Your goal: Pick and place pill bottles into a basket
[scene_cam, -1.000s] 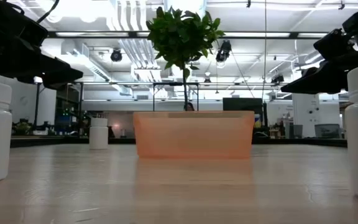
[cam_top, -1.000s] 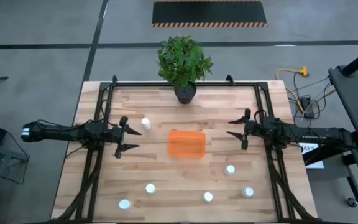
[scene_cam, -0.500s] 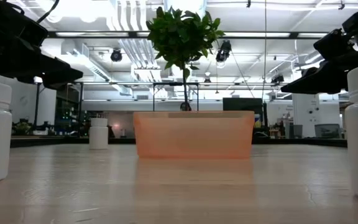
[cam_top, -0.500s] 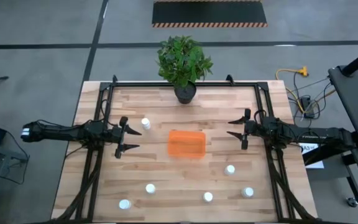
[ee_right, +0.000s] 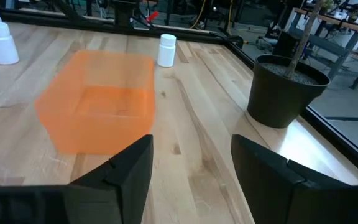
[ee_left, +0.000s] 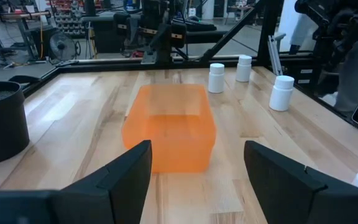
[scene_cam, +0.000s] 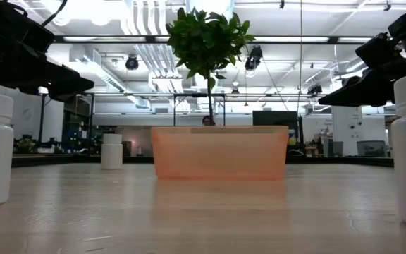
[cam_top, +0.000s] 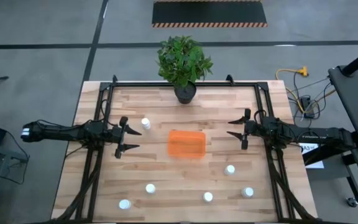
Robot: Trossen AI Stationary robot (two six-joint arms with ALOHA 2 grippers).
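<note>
- we count six pill bottles on the table (cam_top: 98, 193), all small white cylinders with white caps, all standing upright outside the basket.
- one bottle (cam_top: 145, 124) stands alone near the left gripper (cam_top: 125, 137); the other five (cam_top: 150, 188), (cam_top: 124, 204), (cam_top: 208, 197), (cam_top: 230, 169), (cam_top: 248, 192) are scattered along the near side.
- one basket (cam_top: 187, 144) sits mid-table, translucent orange plastic, rectangular with rounded corners, nothing inside it.
- one potted plant (cam_top: 183, 62), leafy green in a round black pot, stands at the far edge.
- the table is pale wooden planks with a black metal frame.
- we see two dark arms: the left gripper hangs beside the basket with its fingers spread, holding nothing; the right gripper (cam_top: 239, 132) mirrors it on the other side, likewise spread and holding nothing.
</note>
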